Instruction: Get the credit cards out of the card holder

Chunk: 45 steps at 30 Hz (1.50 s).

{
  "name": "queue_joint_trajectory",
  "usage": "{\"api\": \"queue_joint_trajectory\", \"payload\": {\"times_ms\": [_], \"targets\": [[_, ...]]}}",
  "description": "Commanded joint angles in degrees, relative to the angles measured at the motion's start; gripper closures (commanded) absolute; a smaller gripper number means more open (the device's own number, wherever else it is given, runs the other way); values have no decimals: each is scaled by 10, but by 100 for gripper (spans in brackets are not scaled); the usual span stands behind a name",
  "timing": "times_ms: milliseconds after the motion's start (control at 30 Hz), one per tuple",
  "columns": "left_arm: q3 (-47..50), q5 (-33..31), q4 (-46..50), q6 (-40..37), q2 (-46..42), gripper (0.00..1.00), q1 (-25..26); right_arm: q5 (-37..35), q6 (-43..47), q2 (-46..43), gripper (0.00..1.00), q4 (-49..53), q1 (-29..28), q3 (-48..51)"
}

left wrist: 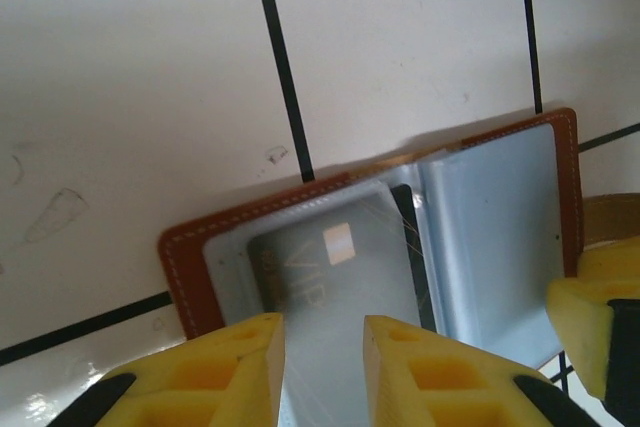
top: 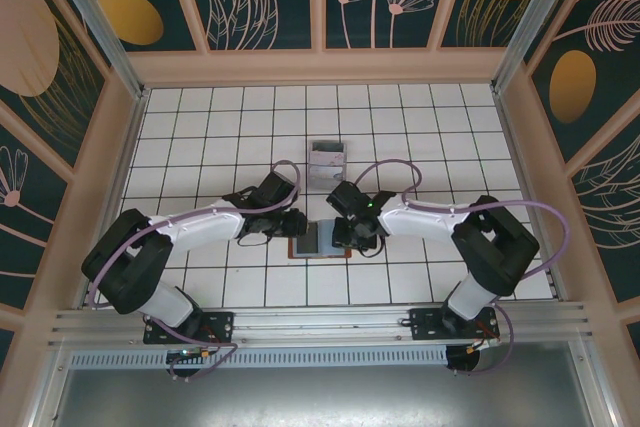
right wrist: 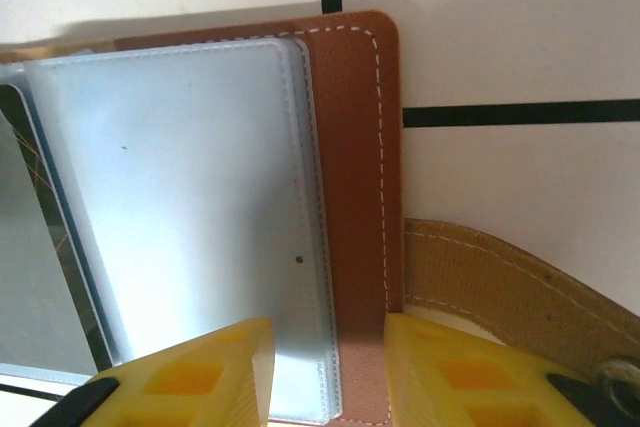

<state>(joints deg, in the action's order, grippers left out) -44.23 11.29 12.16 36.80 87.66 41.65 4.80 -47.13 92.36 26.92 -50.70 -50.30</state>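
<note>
White tiled table (top: 200, 147) with black grid lines, patterned walls around it. Card holder (top: 312, 240) lies open and flat, blue-grey inside up, a little toward 6 o'clock from table centre. One credit card (left wrist: 335, 277) with a chip patch shows on the left page, under plastic and not drawn out. Can't tell how many more are behind it.

Left end effector (left wrist: 322, 367) sits at the holder's 9 o'clock, fingers a narrow gap apart over the carded page. Nothing is visibly pinched, and I can't tell if the tips touch. Right end effector (right wrist: 330, 372) is at the holder's 3 o'clock, fingers apart and straddling the edge of the clear sleeve (right wrist: 180, 197) and the leather border (right wrist: 355, 147). Closing tab (right wrist: 500, 287) lies just beside its outer finger. A small pale tray (top: 327, 157) sits at the holder's 12 o'clock, well apart.

Risks, as judgement:
- Right fingers may close on sleeve plus leather rather than a card, so the whole holder lifts or folds.
- Holder is light and the tile glossy, so a push could slide it if the left side doesn't pin it.
- Plastic is slick, so a card may slip back or the sleeve may crease.
- Tab could snag the outer finger.
- The two end effectors are near each other, so a bump is possible.
</note>
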Motion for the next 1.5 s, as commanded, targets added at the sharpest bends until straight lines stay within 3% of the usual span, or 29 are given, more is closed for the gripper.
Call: {"api": "queue_joint_trajectory", "payload": {"times_ms": [0, 333, 767, 1467], "targets": [[8, 4, -3, 12, 5, 72, 6, -33, -10, 11, 65, 51, -5, -32], [17, -5, 7, 9, 20, 72, 13, -39, 9, 8, 65, 94, -5, -102], [29, -33, 18, 7, 23, 76, 14, 102, -2, 59, 74, -48, -5, -123], [48, -32, 10, 16, 20, 80, 14, 87, -7, 102, 80, -66, -7, -103]]}}
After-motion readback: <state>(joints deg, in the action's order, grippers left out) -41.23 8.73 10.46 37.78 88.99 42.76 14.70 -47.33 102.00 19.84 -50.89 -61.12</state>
